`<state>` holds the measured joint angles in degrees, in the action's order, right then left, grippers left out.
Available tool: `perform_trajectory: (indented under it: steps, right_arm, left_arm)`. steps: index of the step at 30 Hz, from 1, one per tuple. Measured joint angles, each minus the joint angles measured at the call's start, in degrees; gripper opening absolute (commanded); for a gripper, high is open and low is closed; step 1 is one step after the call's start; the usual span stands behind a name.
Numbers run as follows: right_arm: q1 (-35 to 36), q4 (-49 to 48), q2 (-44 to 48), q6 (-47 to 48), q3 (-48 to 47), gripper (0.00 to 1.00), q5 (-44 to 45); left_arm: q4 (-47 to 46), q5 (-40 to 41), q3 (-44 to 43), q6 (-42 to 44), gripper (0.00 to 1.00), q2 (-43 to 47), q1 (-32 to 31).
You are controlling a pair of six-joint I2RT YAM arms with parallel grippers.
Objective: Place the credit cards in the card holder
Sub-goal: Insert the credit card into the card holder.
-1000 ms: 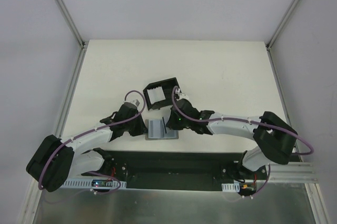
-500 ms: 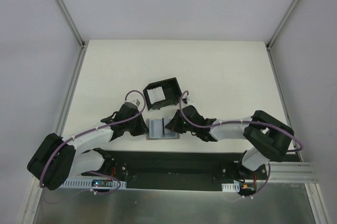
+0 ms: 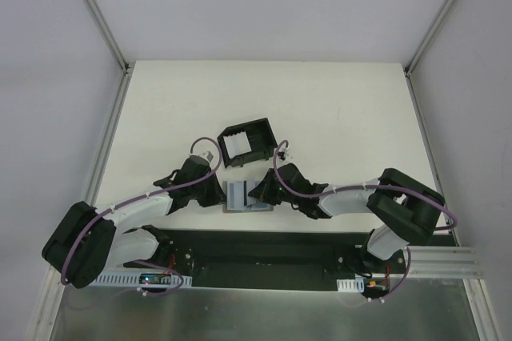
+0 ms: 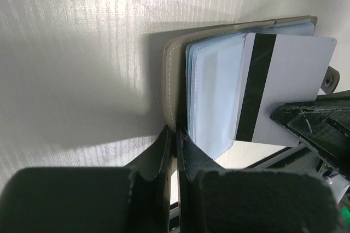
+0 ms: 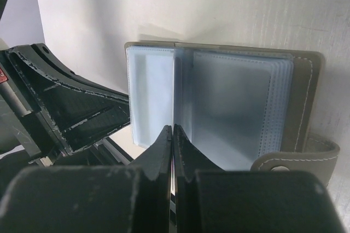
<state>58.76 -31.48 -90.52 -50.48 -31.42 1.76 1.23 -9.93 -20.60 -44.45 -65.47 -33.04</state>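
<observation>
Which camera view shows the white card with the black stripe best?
The left wrist view: the card faces the camera, with its stripe and corners plain, over the grey wallet. The right wrist view shows at most a thin edge of it between the jaws. In the top view it is small but can be made out.

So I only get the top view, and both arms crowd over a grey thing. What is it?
Observer: A grey wallet, lying open; the right wrist view shows clear plastic sleeves inside.
Visitor: Is anything being held?
Observer: Yes. The left wrist view shows the right gripper pinching a card, pale with a black stripe.
Visitor: And the left arm?
Observer: The left gripper is shut on the wallet's cover edge.
</observation>
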Motion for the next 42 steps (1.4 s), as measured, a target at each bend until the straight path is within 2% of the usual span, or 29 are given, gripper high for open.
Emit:
perform_trajectory:
  steps: [12,29,42]
  right_arm:
    - [0.0,-0.1,-0.4,-1.0,0.4,0.01,0.0]
    - [-1.7,-7.1,-3.9,-5.7,2.2,0.00,-5.4]
    - [-3.2,-7.3,-4.1,-6.3,2.6,0.00,-8.7]
  left_arm:
    - [-0.1,-0.1,-0.3,0.0,0.00,-0.5,0.0]
    - [0.6,0.0,-1.0,0.1,0.00,-1.2,0.0]
    - [0.6,0.0,-1.0,0.1,0.00,-1.2,0.0]
